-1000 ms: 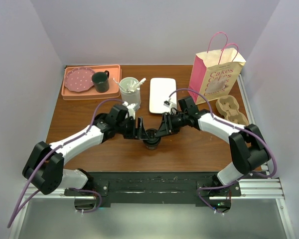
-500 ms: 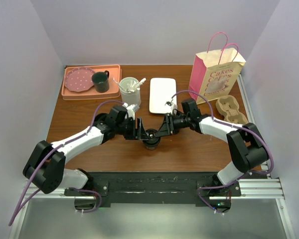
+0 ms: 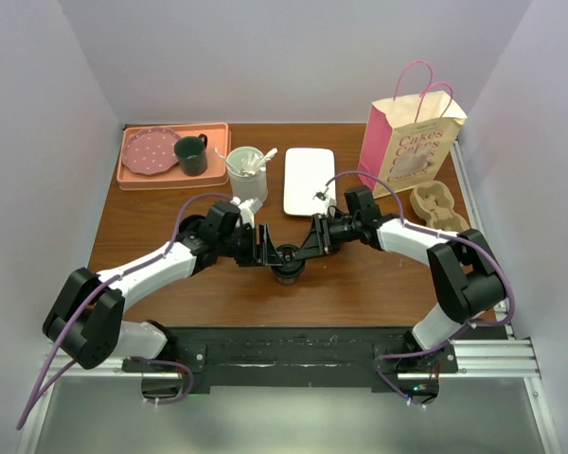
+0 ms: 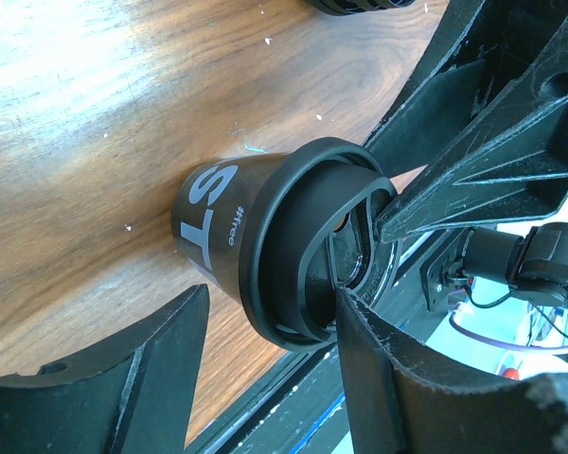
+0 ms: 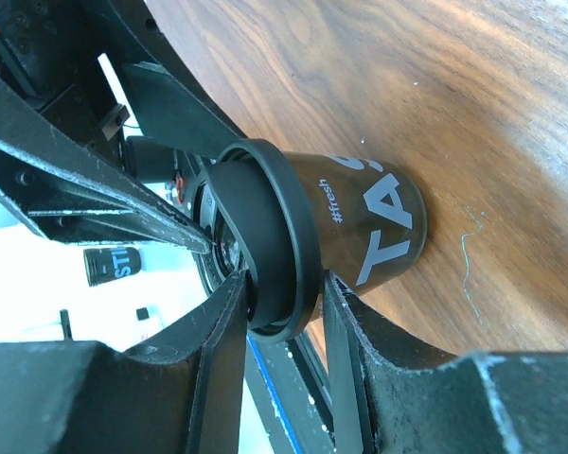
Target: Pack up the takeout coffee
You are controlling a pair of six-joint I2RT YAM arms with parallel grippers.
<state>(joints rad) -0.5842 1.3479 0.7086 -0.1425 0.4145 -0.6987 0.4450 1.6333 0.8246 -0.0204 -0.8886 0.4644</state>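
A black takeout coffee cup (image 3: 286,262) with white lettering stands upright on the wooden table, front and centre, with a black lid (image 4: 293,255) on it. My right gripper (image 5: 284,284) comes in from the right and is shut on the lid's edge (image 5: 275,246), one finger on top and one under the rim. My left gripper (image 4: 275,303) reaches in from the left and stands half open. One of its fingers touches the lid's top; the other hangs apart from the cup wall (image 4: 222,222). Seen from above, both grippers (image 3: 265,248) (image 3: 305,248) meet over the cup.
A paper gift bag (image 3: 409,142) stands at the back right, with a cardboard cup carrier (image 3: 440,210) beside it. A white rectangular plate (image 3: 309,180) and a white cup of stirrers (image 3: 246,168) sit behind the arms. An orange tray (image 3: 133,175) holds a pink plate and a dark mug.
My left gripper's jaws have drawn in a little around the lid. The right arm has shifted slightly. The cup stays where it was.
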